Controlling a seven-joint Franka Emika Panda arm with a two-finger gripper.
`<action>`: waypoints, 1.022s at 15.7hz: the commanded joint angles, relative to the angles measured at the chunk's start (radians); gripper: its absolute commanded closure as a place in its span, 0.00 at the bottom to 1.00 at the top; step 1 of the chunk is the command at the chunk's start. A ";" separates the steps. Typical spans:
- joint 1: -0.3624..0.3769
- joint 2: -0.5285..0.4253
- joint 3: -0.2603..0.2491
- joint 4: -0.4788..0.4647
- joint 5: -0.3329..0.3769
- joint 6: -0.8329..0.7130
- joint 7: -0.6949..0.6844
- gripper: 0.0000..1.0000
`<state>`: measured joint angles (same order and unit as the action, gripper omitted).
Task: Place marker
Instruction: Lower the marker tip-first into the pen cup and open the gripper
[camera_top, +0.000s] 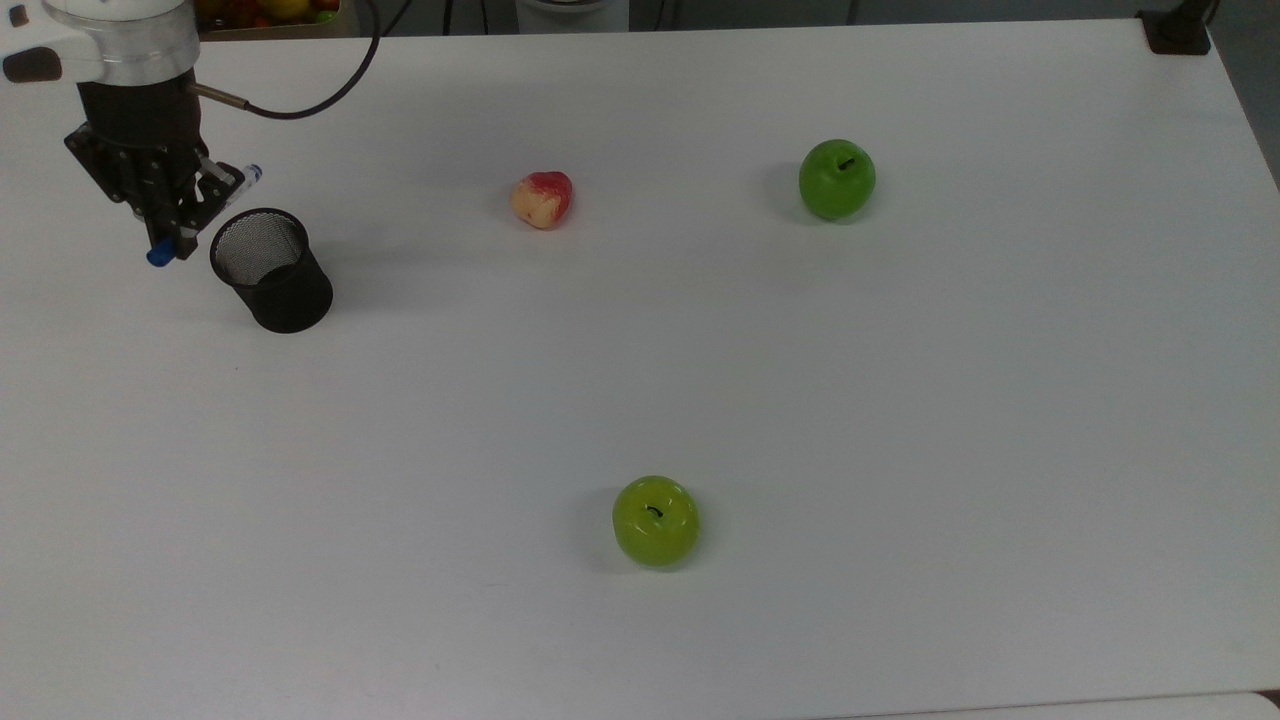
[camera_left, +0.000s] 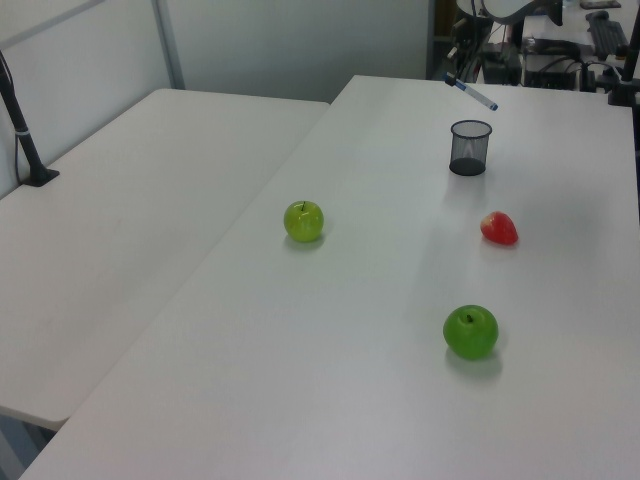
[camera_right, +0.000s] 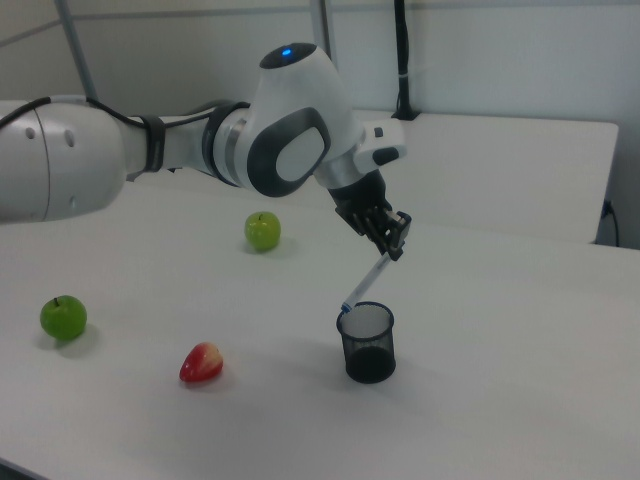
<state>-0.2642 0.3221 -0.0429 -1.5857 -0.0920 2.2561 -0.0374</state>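
Right view: my gripper (camera_right: 393, 237) pinches the slim white marker (camera_right: 368, 279), slanted, blue tip over the black mesh cup's (camera_right: 368, 344) round rim.

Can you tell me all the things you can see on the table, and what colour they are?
green apples: 2, green, one toward the top view's upper right, one low in the middle
red fruit: 1, red and yellow, the top view's upper middle
mesh cup: 1, black, upright, the top view's left
table: 1, white, under everything
marker: 1, white with blue end, tilted in the air over the mesh cup
gripper: 1, black, shut on the marker
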 joint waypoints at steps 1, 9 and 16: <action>-0.001 0.015 0.000 -0.034 0.001 0.130 -0.010 0.98; 0.003 0.018 0.005 -0.155 -0.015 0.309 -0.015 0.97; 0.013 0.017 0.006 -0.181 -0.017 0.306 -0.018 0.93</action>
<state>-0.2564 0.3607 -0.0381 -1.7285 -0.0942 2.5327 -0.0377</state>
